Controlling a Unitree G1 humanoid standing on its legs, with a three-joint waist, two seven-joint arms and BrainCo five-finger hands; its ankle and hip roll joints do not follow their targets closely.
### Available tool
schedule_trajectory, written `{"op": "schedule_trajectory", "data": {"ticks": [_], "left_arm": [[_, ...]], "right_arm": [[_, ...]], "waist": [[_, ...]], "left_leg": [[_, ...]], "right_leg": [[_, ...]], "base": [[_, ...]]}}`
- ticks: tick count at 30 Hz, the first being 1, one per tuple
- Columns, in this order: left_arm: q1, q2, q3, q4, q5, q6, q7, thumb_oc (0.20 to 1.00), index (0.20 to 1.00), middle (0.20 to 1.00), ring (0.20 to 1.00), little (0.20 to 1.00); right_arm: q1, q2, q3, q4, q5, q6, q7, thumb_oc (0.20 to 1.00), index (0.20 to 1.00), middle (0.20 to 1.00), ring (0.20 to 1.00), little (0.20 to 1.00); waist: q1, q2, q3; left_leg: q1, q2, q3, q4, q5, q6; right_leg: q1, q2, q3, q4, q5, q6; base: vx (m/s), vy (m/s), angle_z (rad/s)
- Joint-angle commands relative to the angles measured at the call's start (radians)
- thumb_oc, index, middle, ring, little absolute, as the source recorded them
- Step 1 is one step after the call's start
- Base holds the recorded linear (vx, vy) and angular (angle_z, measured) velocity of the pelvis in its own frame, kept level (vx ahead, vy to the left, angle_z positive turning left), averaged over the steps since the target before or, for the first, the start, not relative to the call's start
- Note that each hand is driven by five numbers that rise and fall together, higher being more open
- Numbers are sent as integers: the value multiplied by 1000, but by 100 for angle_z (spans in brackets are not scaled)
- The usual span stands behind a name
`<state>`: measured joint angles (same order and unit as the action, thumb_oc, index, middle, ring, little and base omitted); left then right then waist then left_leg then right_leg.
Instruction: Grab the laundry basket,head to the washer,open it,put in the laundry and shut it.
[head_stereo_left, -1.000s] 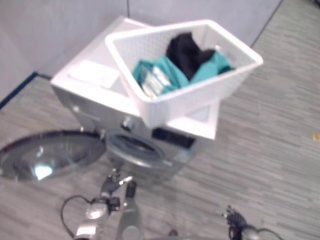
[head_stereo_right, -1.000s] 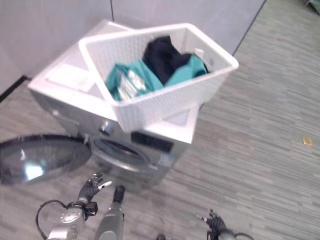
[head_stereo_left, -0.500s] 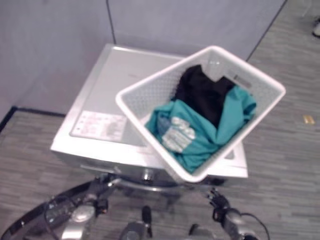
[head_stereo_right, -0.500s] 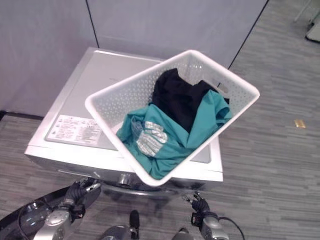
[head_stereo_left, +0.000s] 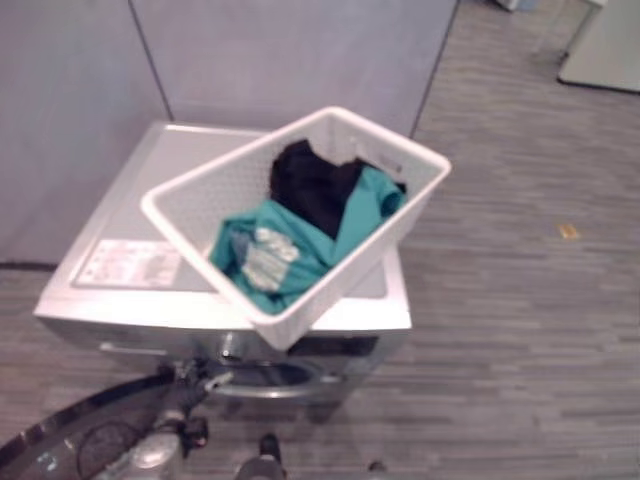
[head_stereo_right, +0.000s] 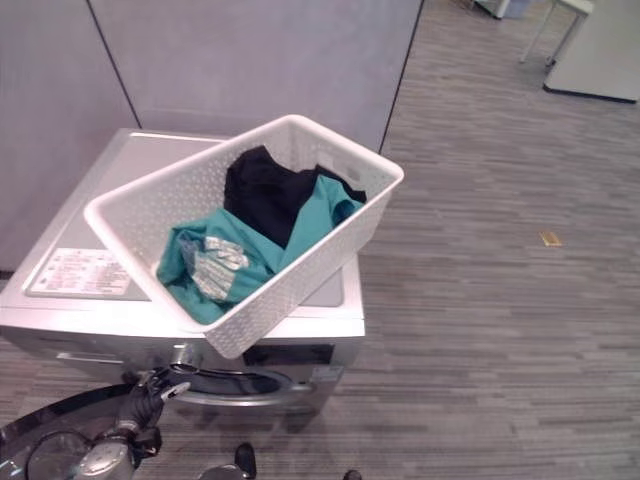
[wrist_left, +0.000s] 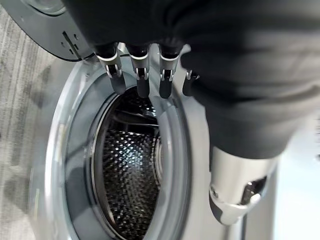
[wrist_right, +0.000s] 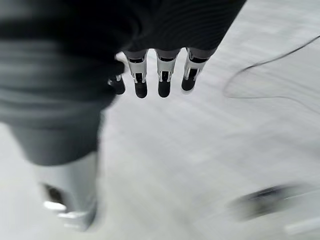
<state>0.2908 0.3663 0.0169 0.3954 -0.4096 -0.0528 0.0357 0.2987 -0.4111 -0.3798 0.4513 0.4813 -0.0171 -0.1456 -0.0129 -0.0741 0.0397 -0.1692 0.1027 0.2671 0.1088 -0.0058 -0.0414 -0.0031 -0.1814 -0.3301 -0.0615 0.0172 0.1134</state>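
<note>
White perforated plastic, the laundry basket (head_stereo_right: 290, 270) sits on top of the silver front-loading washer (head_stereo_right: 330, 300), turned askew so that one corner juts past the washer's front edge toward 6 o'clock and the opposite corner points to about 1 o'clock. Inside it lie a teal garment with a pale print (head_stereo_right: 215, 262) on the 7 o'clock side and a black garment (head_stereo_right: 262, 195) on the 12 o'clock side, the teal cloth lapping partly over the black. A white label sheet (head_stereo_right: 72, 272) is stuck on the washer lid at 9 o'clock from the basket. The washer's round door (head_stereo_left: 60, 440) hangs swung wide to 8 o'clock of the machine, its glass upright, and the porthole opening (wrist_left: 125, 165) shows the bare perforated steel drum (wrist_left: 127, 185) with no clothing in it. The left hand (head_stereo_right: 150, 395) hovers just in front of the porthole rim at 7 o'clock from the basket; in the left wrist view its fingers (wrist_left: 142, 80) hang straight and relaxed in a row, holding nothing, near the upper edge of the opening. The right hand (wrist_right: 150, 75) shows in the right wrist view above grey plank flooring (head_stereo_right: 500, 330), fingers likewise straight and slack, gripping nothing. Grey partition panels (head_stereo_right: 250, 60) stand behind the washer at 12 o'clock
</note>
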Motion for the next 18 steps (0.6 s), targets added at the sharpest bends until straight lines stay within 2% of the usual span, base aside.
{"op": "schedule_trajectory", "data": {"ticks": [1,3,4,5,9,12,14,17,18], "left_arm": [[-81,-1,-15,-24,49,-62,-36,1000,1000,1000,1000,1000],[-90,7,-36,-25,69,-56,-48,1000,1000,1000,1000,1000],[-93,5,-37,-25,69,-56,-48,1000,1000,1000,1000,1000],[-97,10,-42,-26,74,-54,-53,1000,1000,1000,1000,1000],[-125,39,-69,-39,86,-39,-64,1000,1000,1000,1000,1000],[-138,50,-91,-39,87,-32,-66,1000,1000,1000,1000,1000],[-145,53,-108,-40,86,-31,-67,1000,1000,1000,1000,1000],[-150,53,-117,-39,84,-30,-65,1000,1000,1000,1000,1000],[-149,58,-134,-39,77,-27,-62,1000,1000,1000,1000,1000]], "right_arm": [[-80,-155,-86,-103,-290,-80,-104,1000,1000,1000,1000,1000],[-126,-230,-122,-206,-380,-89,-130,1000,1000,1000,1000,1000],[-126,-229,-125,-211,-383,-85,-129,1000,1000,1000,1000,1000],[-143,-265,-136,-255,-428,-86,-142,1000,1000,1000,1000,1000],[-285,-444,-136,-450,-603,-52,-140,1000,1000,1000,1000,1000],[-403,-477,-53,-507,-611,-47,-118,1000,1000,1000,1000,1000],[-506,-493,55,-482,-599,-39,-94,1000,1000,1000,1000,1000],[-589,-489,149,-460,-569,-30,-68,1000,1000,1000,1000,1000],[-652,-491,227,-437,-520,-16,-31,1000,1000,1000,1000,1000]], "waist": [[19,-5,7],[25,-11,5],[25,-9,6],[30,-13,4],[67,-38,-2],[93,-55,-1],[116,-68,0],[124,-77,4],[139,-89,8]], "left_leg": [[-24,71,-57,-17,27,-23],[-16,74,-65,-21,21,-24],[-19,74,-66,-23,27,-22],[-16,74,-70,-23,21,-24],[-23,80,-89,-33,31,-30],[-34,82,-102,-32,38,-33],[-40,82,-113,-32,43,-35],[-47,81,-119,-31,52,-34],[-45,81,-123,-29,50,-38]], "right_leg": [[101,-39,10,60,-63,59],[105,-33,11,60,-78,56],[102,-33,10,59,-73,55],[107,-30,9,60,-81,55],[117,-14,-3,55,-97,47],[123,-5,-13,52,-103,41],[126,0,-20,51,-108,36],[126,5,-25,50,-106,32],[134,9,-27,49,-113,27]], "base": [[-6,15,-12],[-15,5,-8],[0,0,0],[-28,3,4],[-23,-27,8],[-10,-35,18],[-23,-26,23],[-17,-20,18],[-36,-12,16]]}}
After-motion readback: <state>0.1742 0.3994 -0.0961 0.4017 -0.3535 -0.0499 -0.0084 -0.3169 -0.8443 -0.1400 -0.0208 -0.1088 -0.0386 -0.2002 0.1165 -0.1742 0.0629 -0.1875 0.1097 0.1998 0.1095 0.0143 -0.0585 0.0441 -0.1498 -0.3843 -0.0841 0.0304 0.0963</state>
